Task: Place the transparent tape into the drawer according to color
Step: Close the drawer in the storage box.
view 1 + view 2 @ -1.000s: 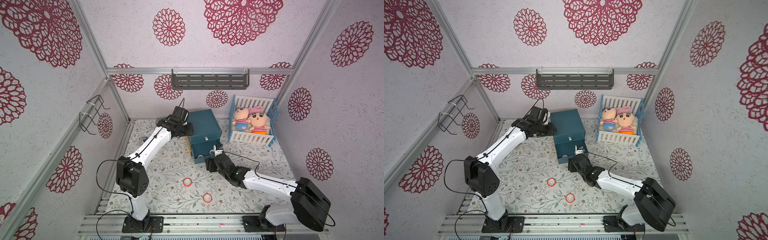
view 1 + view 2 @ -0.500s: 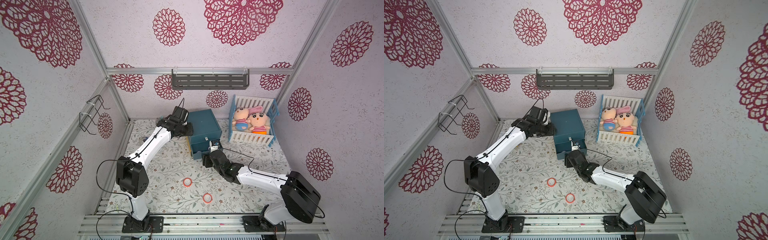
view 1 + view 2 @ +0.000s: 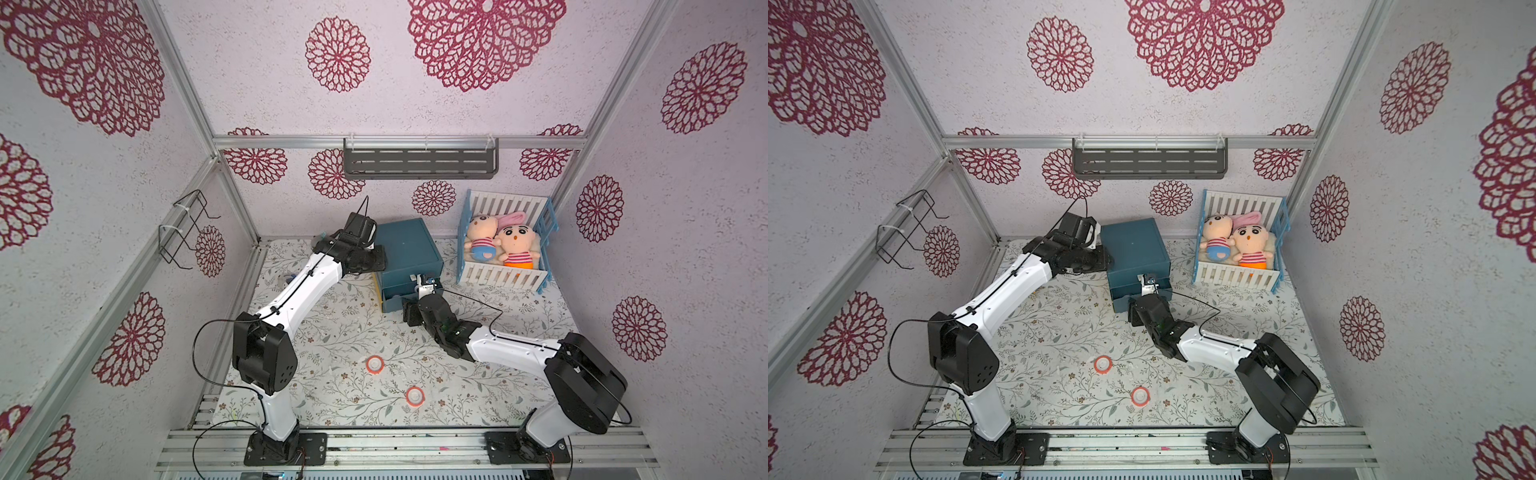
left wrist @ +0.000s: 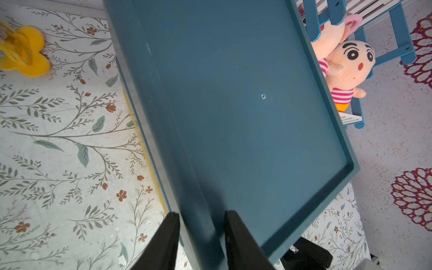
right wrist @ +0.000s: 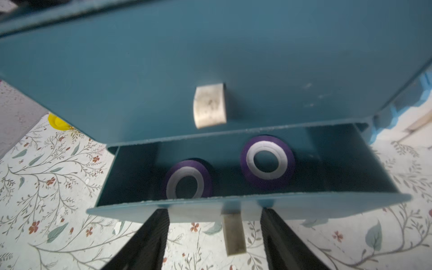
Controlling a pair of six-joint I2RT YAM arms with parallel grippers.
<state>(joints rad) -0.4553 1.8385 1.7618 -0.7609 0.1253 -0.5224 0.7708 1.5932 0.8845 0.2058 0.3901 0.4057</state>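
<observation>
Two purple rings of transparent tape (image 5: 189,183) (image 5: 267,161) lie in the teal cabinet's (image 3: 405,249) (image 3: 1133,249) pulled-out lower drawer (image 5: 131,207) (image 3: 392,301). Two red-orange rings rest on the mat in both top views (image 3: 375,365) (image 3: 414,396) (image 3: 1103,364) (image 3: 1140,396). My right gripper (image 5: 215,214) (image 3: 411,307) (image 3: 1138,309) is open, its fingertips against the drawer front on either side of the pale handle (image 5: 233,233). My left gripper (image 4: 202,224) (image 3: 376,259) (image 3: 1104,259) is shut on the cabinet's (image 4: 245,105) top rim at its left side.
A yellow keychain toy (image 4: 23,53) (image 5: 58,122) lies on the mat left of the cabinet. A blue-and-white crib with two plush dolls (image 3: 505,249) stands to the cabinet's right. A grey shelf (image 3: 419,164) hangs on the back wall, a wire rack (image 3: 185,228) on the left wall.
My right gripper has moved toward the cabinet, and the lower drawer's front sits closer to the cabinet than before. The left arm has stayed put.
</observation>
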